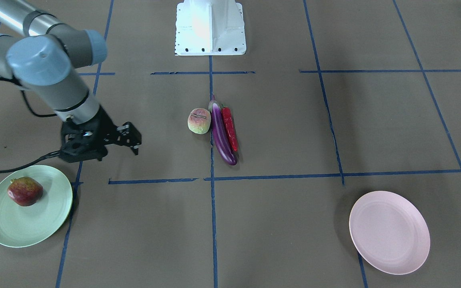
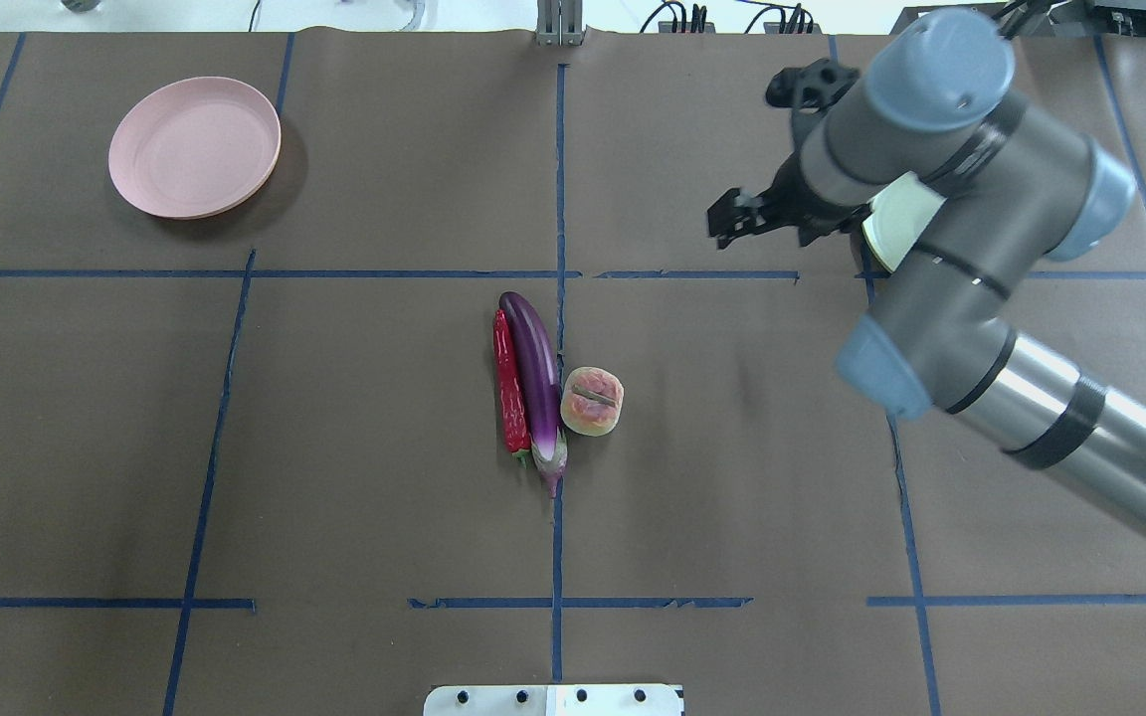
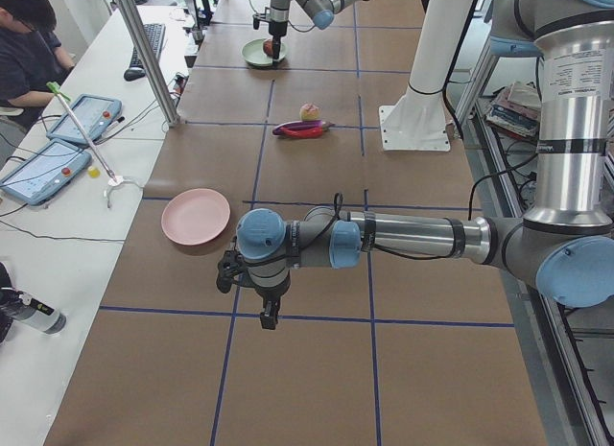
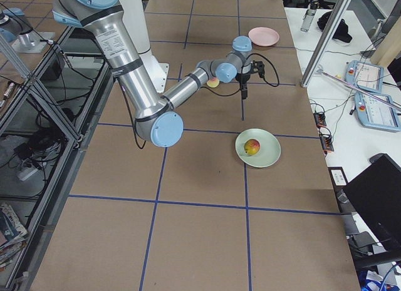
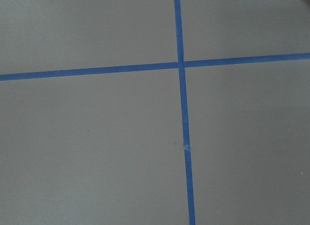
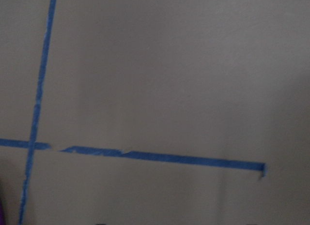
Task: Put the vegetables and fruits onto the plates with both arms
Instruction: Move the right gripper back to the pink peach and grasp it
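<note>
The pomegranate lies on the pale green plate. My right gripper hangs open and empty over bare table, apart from that plate, toward the table's middle; in the overhead view it shows with my arm covering most of the green plate. The peach, the purple eggplant and the red chili lie side by side at the table's middle. The pink plate is empty. My left gripper shows only in the exterior left view, near the pink plate; I cannot tell whether it is open.
The white base block stands at the robot's edge of the table. Blue tape lines grid the brown table cover. An operator sits with tablets along the far side, beside a metal pole.
</note>
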You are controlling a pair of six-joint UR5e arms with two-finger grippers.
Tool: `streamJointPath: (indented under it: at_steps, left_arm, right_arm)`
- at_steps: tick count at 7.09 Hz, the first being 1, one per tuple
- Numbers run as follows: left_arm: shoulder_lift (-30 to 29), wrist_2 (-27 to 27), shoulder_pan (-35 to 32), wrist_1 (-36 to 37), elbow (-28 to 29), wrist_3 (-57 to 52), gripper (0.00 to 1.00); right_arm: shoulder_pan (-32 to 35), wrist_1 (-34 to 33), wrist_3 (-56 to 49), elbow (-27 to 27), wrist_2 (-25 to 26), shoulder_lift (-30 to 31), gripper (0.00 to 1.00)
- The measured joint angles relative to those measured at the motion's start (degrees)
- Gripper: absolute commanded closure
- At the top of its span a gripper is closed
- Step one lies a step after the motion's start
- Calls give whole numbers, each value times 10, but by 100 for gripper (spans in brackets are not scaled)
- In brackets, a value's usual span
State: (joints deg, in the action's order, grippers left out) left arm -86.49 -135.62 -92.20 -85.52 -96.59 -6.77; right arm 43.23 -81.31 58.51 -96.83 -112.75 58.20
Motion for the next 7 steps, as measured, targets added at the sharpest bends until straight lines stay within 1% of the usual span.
streamJointPath:
  at_steps: [2,3,5,7]
  left_arm:
    - [0,0,0,0,1,0,0]
    - [0,0,0,0,1,0,0]
    - [0,0,0,0,1,0,0]
    - [0,0,0,0,1,0,0]
  right_arm:
    - [-120,-76,106,-7,115,-65,0]
    - [-160,-105,139,-5,150,-91,0]
    - [-194,-121,165,2,182,-104,0]
    - [-203,-121,164,14,195,-99,0]
